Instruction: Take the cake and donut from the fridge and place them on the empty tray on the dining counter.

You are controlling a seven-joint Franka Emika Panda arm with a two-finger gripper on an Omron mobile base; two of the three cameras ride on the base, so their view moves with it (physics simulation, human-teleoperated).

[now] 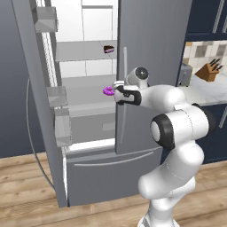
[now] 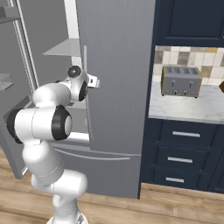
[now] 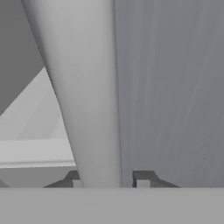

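Hand view: the gripper (image 3: pixel 107 183) has its two tips set either side of the fridge (image 1: pixel 146 40) right door's handle (image 3: pixel 87 96), seemingly open around it, probably to swing it wider. Inside, the donut (image 1: pixel 107 91) sits on a middle shelf and the cake (image 1: pixel 108 49) on the shelf above.

Arm raised and folded, wrist reaching forward at mid height.
The white arm rises from the base, bends at the dark elbow joint and extends toward the far left. The gripper (image 1: pixel 116 93) points left; in the hand view its two dark fingertips (image 3: pixel 142 179) stand apart, jaw state unclear.
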